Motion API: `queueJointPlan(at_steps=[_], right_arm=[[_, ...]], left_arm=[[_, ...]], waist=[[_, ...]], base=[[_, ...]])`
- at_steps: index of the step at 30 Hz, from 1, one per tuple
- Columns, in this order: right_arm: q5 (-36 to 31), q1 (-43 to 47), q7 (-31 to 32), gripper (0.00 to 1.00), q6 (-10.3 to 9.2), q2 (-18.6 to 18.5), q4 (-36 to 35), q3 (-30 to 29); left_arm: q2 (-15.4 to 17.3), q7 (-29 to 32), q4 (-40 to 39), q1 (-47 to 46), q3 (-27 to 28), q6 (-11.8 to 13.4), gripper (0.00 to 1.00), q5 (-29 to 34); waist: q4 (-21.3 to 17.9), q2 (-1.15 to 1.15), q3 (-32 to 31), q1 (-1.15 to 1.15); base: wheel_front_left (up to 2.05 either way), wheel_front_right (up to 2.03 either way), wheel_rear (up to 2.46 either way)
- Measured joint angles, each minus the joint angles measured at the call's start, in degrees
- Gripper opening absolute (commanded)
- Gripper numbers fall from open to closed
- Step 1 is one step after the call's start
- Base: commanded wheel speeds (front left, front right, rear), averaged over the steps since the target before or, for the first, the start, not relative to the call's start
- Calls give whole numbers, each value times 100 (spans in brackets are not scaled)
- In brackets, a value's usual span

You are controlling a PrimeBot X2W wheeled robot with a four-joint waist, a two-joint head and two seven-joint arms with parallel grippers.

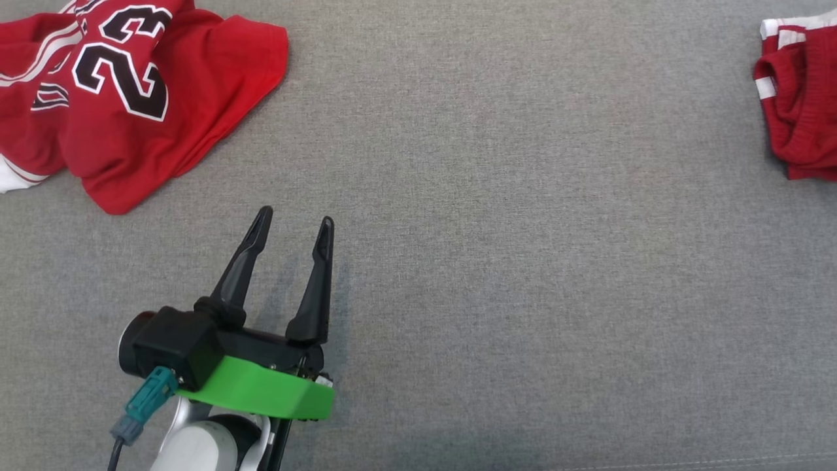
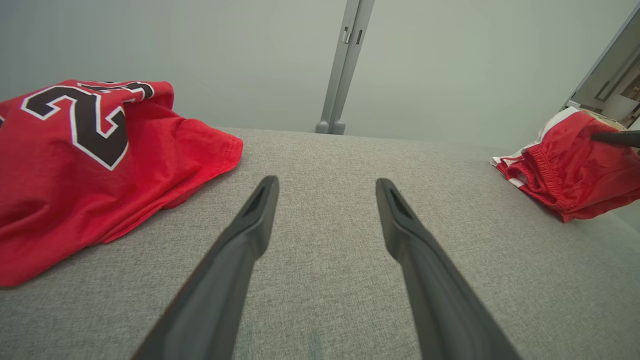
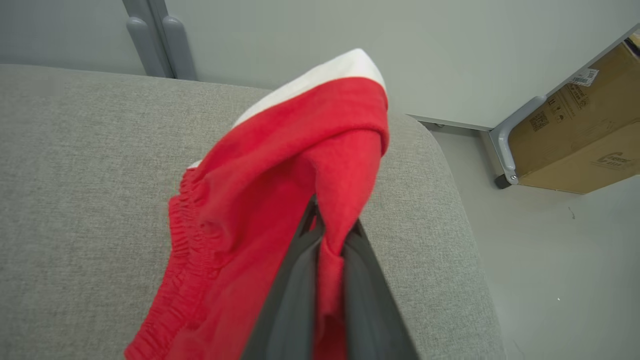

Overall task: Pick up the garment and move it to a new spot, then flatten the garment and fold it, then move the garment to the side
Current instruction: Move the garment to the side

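The red shorts (image 3: 280, 200), with a gathered elastic waistband and a white band along one edge, sit at the far right end of the grey cloth-covered table (image 1: 523, 261), close to its rounded corner. Part of the cloth is bunched on the surface and part is drawn up into a peak. The right gripper (image 3: 332, 235) has that peak: its jaws are closed down tight on a fold of the red fabric, which is pinched between the two dark fingers and drapes away from them toward the table. From the head view the shorts (image 1: 801, 98) are a crumpled heap cut off by the right edge of the picture. In the left wrist view they lie at the far right (image 2: 565, 170), with a dark finger reaching in against them from the edge of the picture. Well apart from them, over bare grey cloth at the lower left, the left gripper (image 1: 295, 219) has its jaws spread wide with nothing between them, fingers pointing across the table (image 2: 327, 185). Beyond it, at the table's far left end, a red jersey (image 1: 131, 98) with the number 23 in black outlined with white lies rumpled. Past the right end of the table I see pale floor (image 3: 550, 250) and a cardboard box (image 3: 585, 130) behind a grey frame.
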Motion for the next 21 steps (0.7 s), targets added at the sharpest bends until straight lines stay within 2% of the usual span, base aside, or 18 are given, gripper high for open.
queueJointPlan(at_steps=[6,7,9,10,11,18,21], right_arm=[[-141,0,-147,0,-299,11,285,22],[-145,0,-219,29,-368,41,334,14],[-190,0,-253,47,-413,89,431,15],[-190,1,-288,94,-467,111,467,10],[-190,1,-342,100,-526,133,501,1],[-179,52,-463,100,-664,307,838,-40],[-177,170,-499,100,-664,345,998,-40]], left_arm=[[13,56,-88,-14,2,0,100,36],[14,57,-88,-15,5,0,100,41],[16,103,-90,-15,10,0,100,41],[18,105,-91,-15,11,0,100,41],[18,105,-94,-15,14,0,100,41],[19,132,-104,-15,40,0,100,48],[18,132,-102,-15,62,0,100,48]], waist=[[72,0,99,0],[77,0,113,0],[83,0,132,0],[84,0,139,0],[83,0,145,0],[49,0,159,0],[27,0,132,0]], base=[[0,0,0],[0,0,0],[0,0,0],[0,0,0],[0,0,0],[0,0,0],[0,0,0]])
